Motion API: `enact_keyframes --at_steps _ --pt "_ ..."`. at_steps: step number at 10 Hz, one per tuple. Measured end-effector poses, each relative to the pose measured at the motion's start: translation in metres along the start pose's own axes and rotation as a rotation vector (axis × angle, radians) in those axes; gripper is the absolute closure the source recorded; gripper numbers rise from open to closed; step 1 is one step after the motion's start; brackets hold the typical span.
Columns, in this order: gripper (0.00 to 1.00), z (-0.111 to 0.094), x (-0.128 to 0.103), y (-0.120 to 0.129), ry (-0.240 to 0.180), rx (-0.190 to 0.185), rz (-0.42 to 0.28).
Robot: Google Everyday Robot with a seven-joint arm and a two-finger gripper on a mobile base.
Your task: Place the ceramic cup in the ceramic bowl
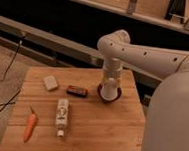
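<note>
Nearest on the wooden table (98, 128) lie a carrot (29, 126) and a white bottle (61, 117), both lengthwise front to back. Farther back sit a small dark packet (76, 91) and a pale block (50, 82). To their right the gripper (108, 85) points straight down, its fingers closed on the ceramic cup (108, 93). The cup is upright, long axis vertical, above the ceramic bowl (117, 97).

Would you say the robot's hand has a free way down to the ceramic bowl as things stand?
Probably yes: the hand, shut on the ceramic cup, hangs right over the ceramic bowl with nothing between them.
</note>
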Motion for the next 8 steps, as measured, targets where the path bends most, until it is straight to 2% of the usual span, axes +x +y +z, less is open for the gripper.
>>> enact_keyframes --at_steps 3,5,8 --pt "1.00 0.021 -0.027 -0.009 -0.005 -0.009 -0.018" --pt "1.00 0.040 -0.027 -0.013 0.023 -0.027 -0.008" --pt "1.00 0.064 -0.021 -0.007 0.051 -0.083 0.016"
